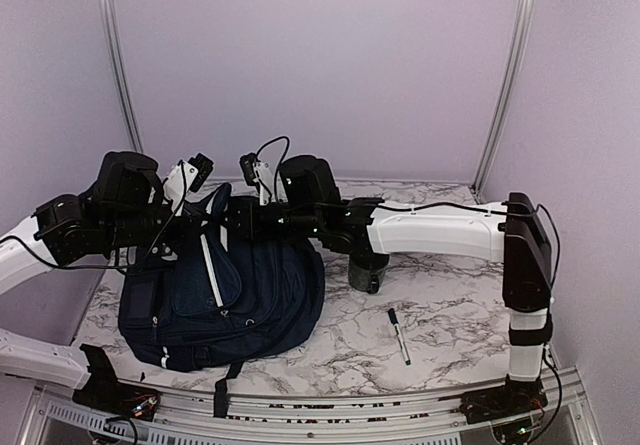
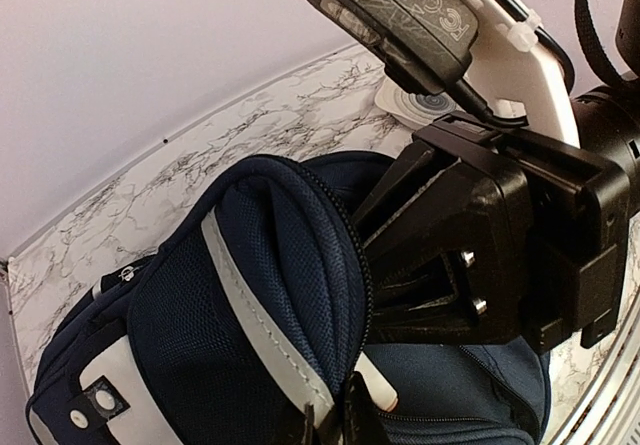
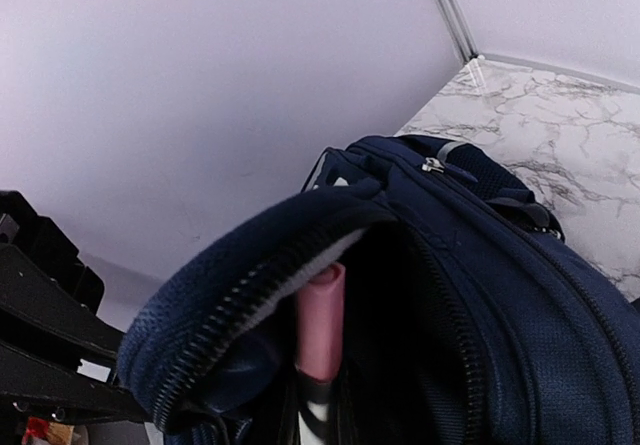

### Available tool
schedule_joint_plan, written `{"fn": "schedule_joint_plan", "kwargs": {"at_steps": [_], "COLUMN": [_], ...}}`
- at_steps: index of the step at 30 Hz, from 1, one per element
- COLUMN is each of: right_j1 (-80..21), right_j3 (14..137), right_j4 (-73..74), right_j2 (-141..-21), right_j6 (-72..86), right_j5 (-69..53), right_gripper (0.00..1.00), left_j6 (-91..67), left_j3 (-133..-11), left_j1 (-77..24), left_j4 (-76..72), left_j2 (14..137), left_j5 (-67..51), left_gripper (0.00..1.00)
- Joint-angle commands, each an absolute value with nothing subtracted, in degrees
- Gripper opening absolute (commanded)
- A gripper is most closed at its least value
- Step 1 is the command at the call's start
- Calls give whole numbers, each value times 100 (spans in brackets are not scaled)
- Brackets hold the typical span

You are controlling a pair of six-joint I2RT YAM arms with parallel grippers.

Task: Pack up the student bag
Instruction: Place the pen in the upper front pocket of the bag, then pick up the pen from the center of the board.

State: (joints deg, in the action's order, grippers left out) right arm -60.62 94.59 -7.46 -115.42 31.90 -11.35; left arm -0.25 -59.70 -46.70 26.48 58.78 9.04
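Navy student bag (image 1: 225, 295) lies left of centre. Your left gripper (image 1: 203, 215) and right gripper (image 1: 238, 227) crowd its mouth, the left nearly shut, the right's jaw state untellable. So close, they could collide and drop the flap.

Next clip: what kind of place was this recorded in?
Probably a lab robot test booth: plain lilac wall panels on aluminium posts enclose a marble-patterned table, and the left arm and right arm are mounted along its near edge.
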Motion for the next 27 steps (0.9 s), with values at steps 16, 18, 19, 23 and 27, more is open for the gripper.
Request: {"fn": "schedule_joint_plan", "kwargs": {"at_steps": [16,18,19,23,27], "right_j1": [-6182,-6130,-6104,-5940,-5522], "right_j3": [10896,10688,10534,9771,8700], "right_j4": [2892,3155,3298,4315,5337], "right_j2": [-10574,-10195,-9994,-9282,-8722], "right_j6": [1665,1736,1785,2237,2873], "right_j5": [221,408,566,1412,1559], "right_gripper": [43,43,44,45,49], "left_j6": [-345,-364,-373,-421,-425], "left_j3": [-5887,-5851,-5839,-5780,-5718], "left_j1": [-4570,-4570,-4570,-4566,-4570], "left_j4": [1582,1583,1587,1602,1600], "left_j2": [5832,5855,5855,5835,5692], "left_j5": [1518,1520,1525,1527,1451], "left_gripper": [0,0,0,0,0]}}
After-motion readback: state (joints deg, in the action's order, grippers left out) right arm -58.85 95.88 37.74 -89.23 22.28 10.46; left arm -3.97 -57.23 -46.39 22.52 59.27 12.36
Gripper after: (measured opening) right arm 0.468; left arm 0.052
